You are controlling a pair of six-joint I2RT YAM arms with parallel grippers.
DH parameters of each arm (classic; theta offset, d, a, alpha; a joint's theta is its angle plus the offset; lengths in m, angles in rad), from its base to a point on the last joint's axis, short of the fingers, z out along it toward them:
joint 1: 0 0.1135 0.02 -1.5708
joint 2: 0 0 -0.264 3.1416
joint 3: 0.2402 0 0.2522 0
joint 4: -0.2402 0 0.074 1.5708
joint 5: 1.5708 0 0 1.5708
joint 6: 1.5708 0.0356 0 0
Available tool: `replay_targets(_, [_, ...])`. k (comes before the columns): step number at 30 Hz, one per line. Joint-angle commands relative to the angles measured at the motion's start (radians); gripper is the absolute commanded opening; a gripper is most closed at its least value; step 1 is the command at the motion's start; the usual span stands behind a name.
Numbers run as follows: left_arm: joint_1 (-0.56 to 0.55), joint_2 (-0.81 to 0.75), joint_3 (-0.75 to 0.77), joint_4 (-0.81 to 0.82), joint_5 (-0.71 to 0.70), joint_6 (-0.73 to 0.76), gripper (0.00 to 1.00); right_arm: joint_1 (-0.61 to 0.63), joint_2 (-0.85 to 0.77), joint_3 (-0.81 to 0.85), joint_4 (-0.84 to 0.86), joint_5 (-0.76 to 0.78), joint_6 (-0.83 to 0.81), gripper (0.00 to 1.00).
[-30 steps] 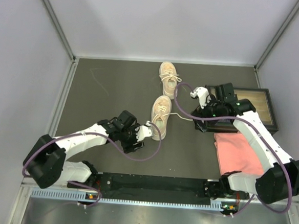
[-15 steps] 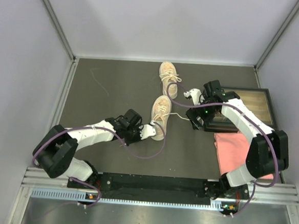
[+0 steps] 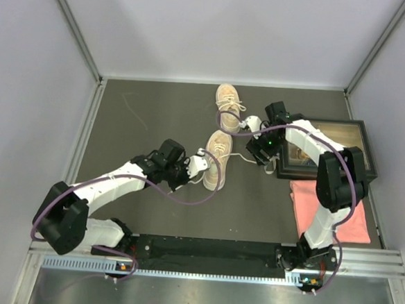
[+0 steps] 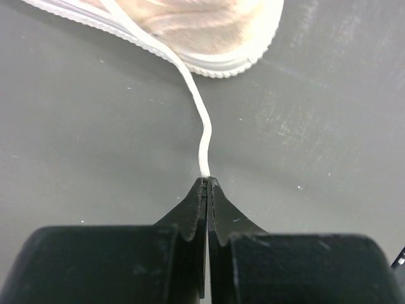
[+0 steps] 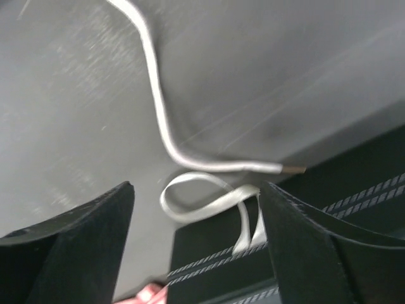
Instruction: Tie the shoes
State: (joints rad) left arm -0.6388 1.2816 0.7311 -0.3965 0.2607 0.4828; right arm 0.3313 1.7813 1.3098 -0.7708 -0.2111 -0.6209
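Two beige shoes lie mid-table, the far shoe (image 3: pixel 227 103) and the near shoe (image 3: pixel 218 152), the far one's white laces tied in a bow, the near one's loose. My left gripper (image 3: pixel 200 160) sits at the near shoe's left side, shut on the end of one lace (image 4: pixel 202 136), which runs up to the shoe's sole (image 4: pixel 209 38); the pinch shows at the left gripper's tips (image 4: pixel 206 182). My right gripper (image 3: pixel 263 158) hovers right of the near shoe, open. In its wrist view, the right gripper (image 5: pixel 196 196) has wide jaws, and the other lace (image 5: pixel 158 120) with its aglet lies on the table beyond them, untouched.
A black framed box (image 3: pixel 332 144) stands at the right, its corner and a white ribbon loop (image 5: pixel 202 199) right under my right jaws. A pink cloth (image 3: pixel 327 209) lies in front of it. Grey walls close in the table on three sides.
My left gripper has shut on the lace end beside the near shoe. My right arm has swung left and down toward the lace by the box, its jaws narrowing a little.
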Motion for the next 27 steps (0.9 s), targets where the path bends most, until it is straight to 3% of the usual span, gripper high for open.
replay_targets(1, [0.034,0.015,0.057,0.005,0.038,-0.041,0.0,0.003,0.078,0.094,-0.008,-0.039,-0.114,0.75])
replay_targets(9, [0.103,0.005,0.091,0.008,0.09,-0.061,0.0,0.003,0.145,0.117,-0.064,-0.05,-0.201,0.62])
replay_targets(14, [0.145,-0.022,0.113,0.019,0.109,-0.084,0.0,0.003,0.176,0.114,-0.065,-0.047,-0.22,0.49])
replay_targets(17, [0.163,-0.048,0.128,0.016,0.121,-0.092,0.0,0.0,0.191,0.146,-0.082,-0.05,-0.214,0.28])
replay_targets(19, [0.169,-0.08,0.136,0.016,0.137,-0.089,0.0,0.002,0.194,0.201,-0.096,-0.066,-0.191,0.03])
replay_targets(20, [0.169,-0.093,0.137,0.019,0.138,-0.081,0.0,-0.001,0.194,0.225,-0.116,-0.076,-0.178,0.0])
replay_targets(27, [0.171,-0.2,0.16,0.01,0.152,-0.032,0.0,-0.005,0.156,0.479,-0.212,-0.275,-0.033,0.0])
